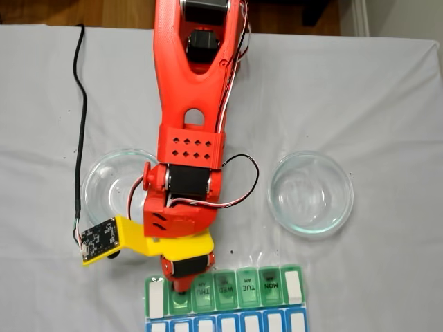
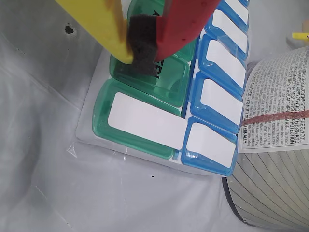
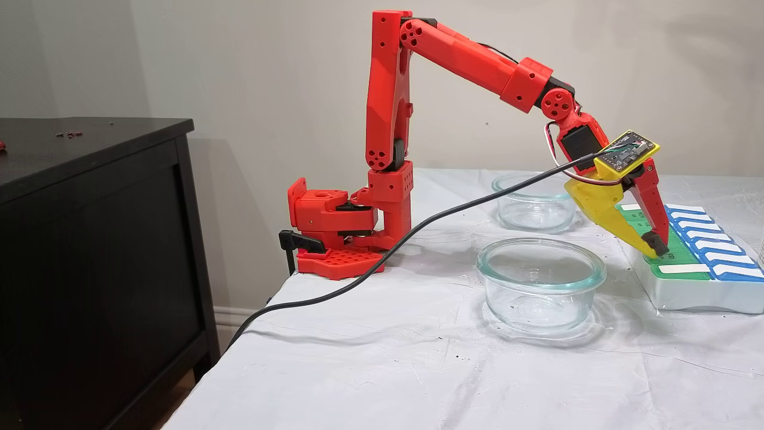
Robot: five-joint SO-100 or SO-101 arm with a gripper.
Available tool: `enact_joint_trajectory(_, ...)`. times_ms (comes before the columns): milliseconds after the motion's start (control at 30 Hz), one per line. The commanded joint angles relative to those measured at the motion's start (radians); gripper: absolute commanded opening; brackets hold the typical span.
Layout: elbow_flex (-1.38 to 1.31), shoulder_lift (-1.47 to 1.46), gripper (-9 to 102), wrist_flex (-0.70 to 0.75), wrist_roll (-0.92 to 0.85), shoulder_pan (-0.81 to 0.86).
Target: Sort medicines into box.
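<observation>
The box [image 1: 225, 283] is a white pill organizer with a row of green lids and a row of blue lids, at the near table edge in a fixed view. All its lids [image 2: 140, 116] look closed. My gripper [image 2: 143, 48] has one yellow and one red finger, and its dark foam pads are pressed together. Its tip [image 1: 181, 285] rests on the green lid beside THU, second from the left end. In the side-on fixed view the gripper [image 3: 655, 246] points steeply down onto the box [image 3: 686, 292]. Dark contents show through some green lids.
Two clear glass dishes stand behind the box, one left [image 1: 111, 180] and one right [image 1: 310, 194] of the arm. A black cable [image 1: 82, 104] runs across the white cloth. A printed container [image 2: 275, 121] stands close to the box's blue row. A black cabinet [image 3: 89, 239] stands beside the table.
</observation>
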Motion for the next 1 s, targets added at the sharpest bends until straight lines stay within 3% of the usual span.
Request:
enact_joint_trajectory(0, 0.043, 0.133, 0, -0.058, 0.026, 0.012)
enact_joint_trajectory(233, 0.104, 0.449, 0, -0.115, 0.114, 0.049)
enact_joint_trajectory(700, 0.548, 1.365, 0, 0.446, -0.035, -0.075)
enact_joint_trajectory(967, 0.701, 1.394, 0, 0.546, -0.060, -0.120)
